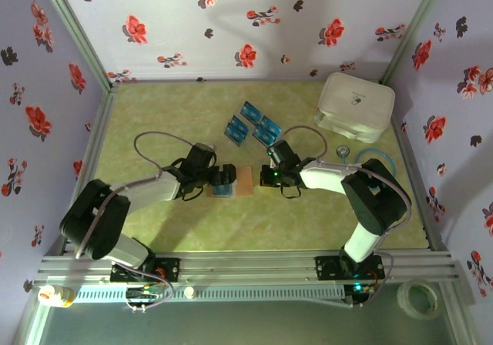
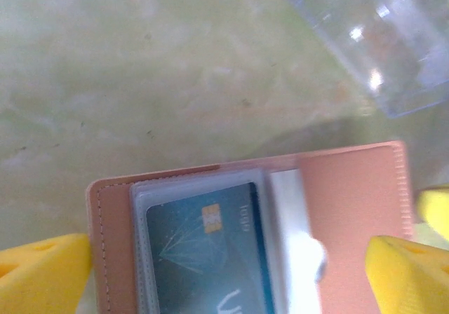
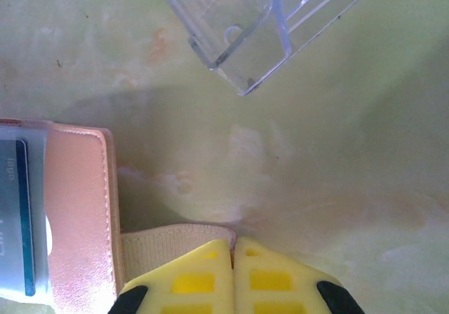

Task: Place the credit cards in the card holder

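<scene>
Card holder [image 1: 240, 182] lies open on the table [image 1: 154, 122], front-centre, right between my two grippers. One blue card [image 2: 207, 258] sits in its clear sleeve. Left gripper [image 2: 224, 275] is low over the holder with its fingers [image 2: 42, 275] wide apart, straddling both edges and holding nothing. Right gripper [image 3: 233, 279] has its fingers pressed together, apparently pinching the holder's elastic strap [image 3: 168, 240], though I can't be fully sure of the pinch. Risks as I read them: if that pinch slips, the holder slides or flips shut when the next card is pushed in. The left fingers are close enough to snag the sleeve and drag the seated card out. Both arms reach forward with elbows out, forearms angled toward the middle and wrists tipped down at the holder. A clear plastic case [image 3: 238, 26] lies just beyond. Further back the remaining credit cards [image 1: 252, 123] are loosely clustered, well apart from the holder. A white box [image 1: 354, 106] is at far right.
</scene>
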